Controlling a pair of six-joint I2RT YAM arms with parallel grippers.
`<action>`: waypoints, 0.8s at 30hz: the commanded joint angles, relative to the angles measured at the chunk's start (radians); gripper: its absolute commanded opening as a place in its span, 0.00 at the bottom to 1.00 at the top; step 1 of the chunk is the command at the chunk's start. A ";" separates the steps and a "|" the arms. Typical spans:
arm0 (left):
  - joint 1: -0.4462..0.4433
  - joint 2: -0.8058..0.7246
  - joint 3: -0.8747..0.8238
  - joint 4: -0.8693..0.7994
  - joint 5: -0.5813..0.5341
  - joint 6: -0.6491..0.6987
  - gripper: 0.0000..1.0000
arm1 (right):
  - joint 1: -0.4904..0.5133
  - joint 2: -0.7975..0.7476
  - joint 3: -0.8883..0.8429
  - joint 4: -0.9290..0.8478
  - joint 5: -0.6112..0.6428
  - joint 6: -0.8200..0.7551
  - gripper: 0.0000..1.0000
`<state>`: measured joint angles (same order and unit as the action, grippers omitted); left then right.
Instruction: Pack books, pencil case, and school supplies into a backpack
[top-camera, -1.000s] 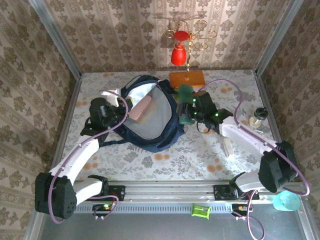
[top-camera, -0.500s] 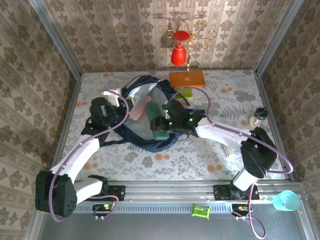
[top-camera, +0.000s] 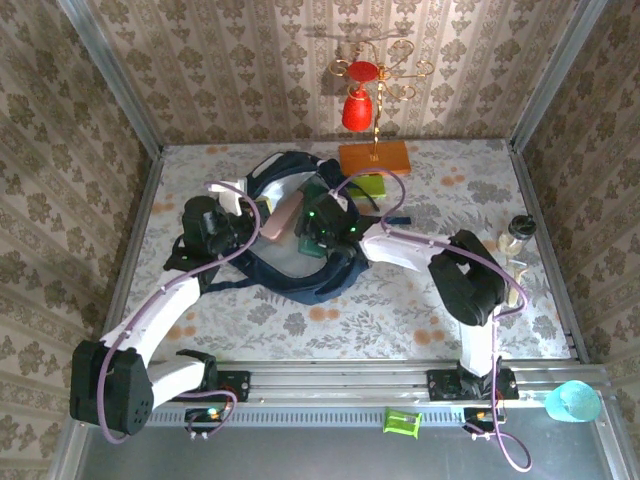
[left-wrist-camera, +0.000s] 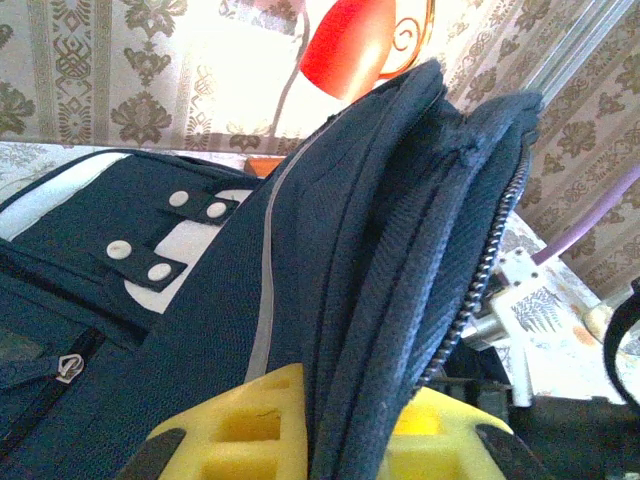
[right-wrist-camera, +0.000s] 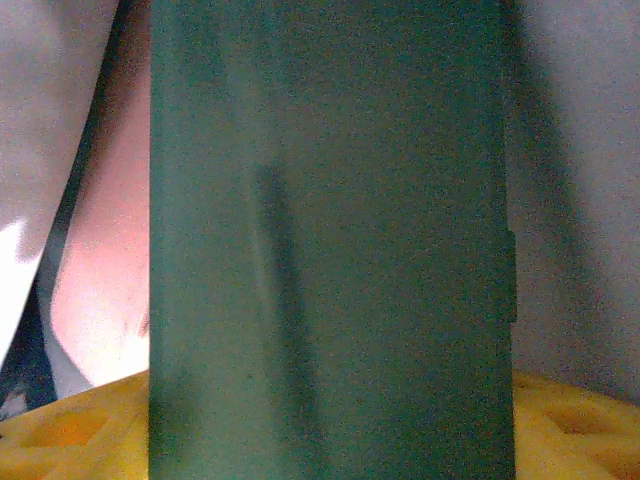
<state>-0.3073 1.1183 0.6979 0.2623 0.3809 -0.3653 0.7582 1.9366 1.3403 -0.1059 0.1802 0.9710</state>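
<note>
The navy backpack (top-camera: 300, 275) lies open in the middle of the table, its pale lining showing. My left gripper (top-camera: 246, 226) is shut on its left rim; in the left wrist view the yellow fingers (left-wrist-camera: 250, 420) pinch the backpack's (left-wrist-camera: 180, 290) zip edge. My right gripper (top-camera: 318, 230) reaches into the opening, shut on a dark green school supply piece (top-camera: 311, 245). That dark green piece (right-wrist-camera: 330, 240) stands between the yellow fingers (right-wrist-camera: 80, 430), with a pink piece (right-wrist-camera: 110, 260) to its left. The pink piece (top-camera: 283, 216) rests inside the backpack. A light green piece (top-camera: 372, 185) lies behind it.
An orange slab (top-camera: 375, 157) with a gold stem and red bell stands at the back. A small jar (top-camera: 515, 234) sits near the right wall. A teal cup (top-camera: 572, 402) and a green item (top-camera: 402, 422) lie beyond the front rail. Patterned walls close three sides.
My right arm has swung left, carrying the dark green piece from beside the backpack into its opening. The left gripper has kept its hold on the rim.
</note>
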 joint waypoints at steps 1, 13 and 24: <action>-0.005 -0.028 0.013 0.175 0.058 0.012 0.00 | -0.002 0.060 0.047 0.053 0.153 0.082 0.70; -0.005 -0.022 0.015 0.173 0.056 0.017 0.00 | 0.007 0.009 0.043 0.053 0.005 0.019 0.87; -0.004 -0.023 0.016 0.161 0.046 0.028 0.00 | 0.000 0.020 -0.044 0.201 -0.162 0.065 0.68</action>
<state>-0.3069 1.1183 0.6891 0.2836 0.3962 -0.3576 0.7616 1.9362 1.2808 0.0231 0.0818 1.0073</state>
